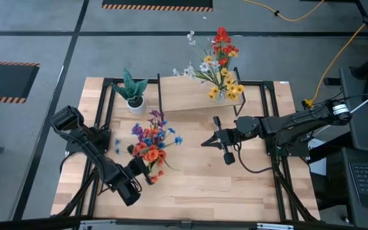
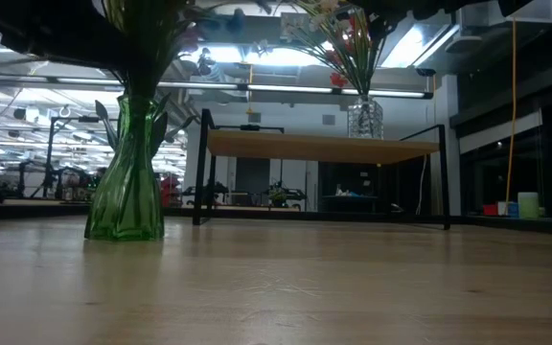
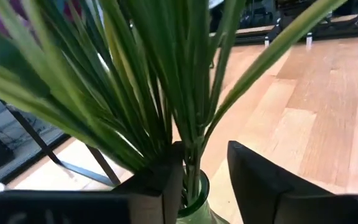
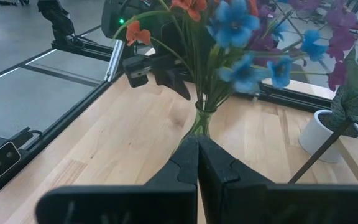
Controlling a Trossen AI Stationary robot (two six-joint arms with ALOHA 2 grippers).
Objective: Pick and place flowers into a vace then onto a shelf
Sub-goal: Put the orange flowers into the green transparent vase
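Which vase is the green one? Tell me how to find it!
Start at the big wooden table and find the little shelf at its back edge. The green vase is not up there; it stands on the tabletop in front, near the left gripper. It is ribbed green glass, while the vase on the shelf is clear.

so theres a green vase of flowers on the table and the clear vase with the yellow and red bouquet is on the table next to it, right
Not quite. The green vase is on the table, but the clear vase with the yellow and red bouquet stands on the shelf, as the low view shows.
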